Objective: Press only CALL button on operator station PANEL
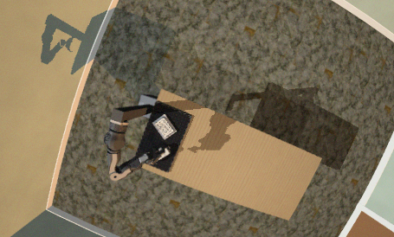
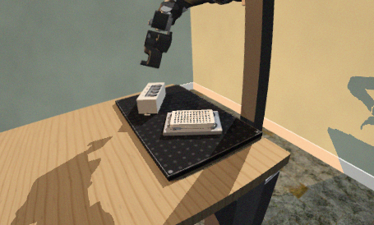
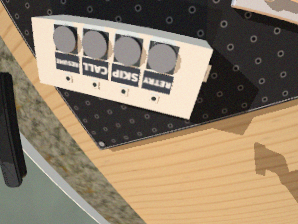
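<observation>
PANEL [image 2: 148, 106] [image 3: 196, 75] is a pale box on the black board. In the wrist view its round grey buttons read, left to right, RESUME [image 3: 65, 39], CALL [image 3: 95, 44], SKIP [image 3: 127, 50] and RETRY [image 3: 162, 57]. The small lamps beyond the names all look dark. My gripper [image 2: 148, 64] is open and empty, well above PANEL; in the wrist view only one dark finger shows, at the left edge. The white 96-well plate B38 [image 1: 164, 125] [image 2: 192, 117] sits on the plate nest N1 [image 2: 218, 127].
The black perforated board [image 2: 184, 153] [image 3: 227, 107] lies on the wooden table [image 1: 246, 169] [image 2: 61, 135]. PANEL stands near a corner of the board, with the nest to one side of it. A tall post [image 2: 256, 61] rises behind the board.
</observation>
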You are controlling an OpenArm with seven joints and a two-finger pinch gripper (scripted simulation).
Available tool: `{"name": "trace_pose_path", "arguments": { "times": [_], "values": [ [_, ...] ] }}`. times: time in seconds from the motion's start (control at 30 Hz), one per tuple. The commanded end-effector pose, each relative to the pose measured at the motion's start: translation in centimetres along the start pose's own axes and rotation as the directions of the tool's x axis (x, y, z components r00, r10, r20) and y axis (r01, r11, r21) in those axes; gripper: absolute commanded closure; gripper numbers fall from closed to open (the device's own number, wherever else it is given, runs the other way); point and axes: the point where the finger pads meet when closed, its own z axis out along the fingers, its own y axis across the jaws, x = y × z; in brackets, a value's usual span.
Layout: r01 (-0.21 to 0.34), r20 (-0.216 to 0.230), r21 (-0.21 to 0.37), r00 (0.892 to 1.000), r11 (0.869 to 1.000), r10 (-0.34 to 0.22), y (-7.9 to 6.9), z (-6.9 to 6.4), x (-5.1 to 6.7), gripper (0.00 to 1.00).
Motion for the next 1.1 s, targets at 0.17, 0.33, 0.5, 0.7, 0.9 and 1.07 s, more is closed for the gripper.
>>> {"name": "trace_pose_path", "arguments": {
  "times": [0.17, 0.33, 0.5, 0.7, 0.9, 1.07],
  "values": [
    [-0.077, -0.096, 0.084, 0.992, 0.994, 0.085, -1.9, 0.6, 1.6, 0.0],
    [-0.077, -0.096, 0.084, 0.992, 0.994, 0.085, -1.9, 0.6, 1.6, 0.0],
    [-0.126, -0.156, 0.142, 0.977, 0.982, 0.148, -2.6, 0.9, 2.1, 0.0],
    [-0.189, -0.24, 0.236, 0.939, 0.953, 0.245, -3.6, 1.3, 3.0, 0.0],
    [-0.189, -0.24, 0.236, 0.939, 0.953, 0.245, -3.6, 1.3, 3.0, 0.0],
    [-0.201, -0.249, 0.25, 0.932, 0.947, 0.263, -3.5, 1.2, 2.8, 0.0]
  ]
}}
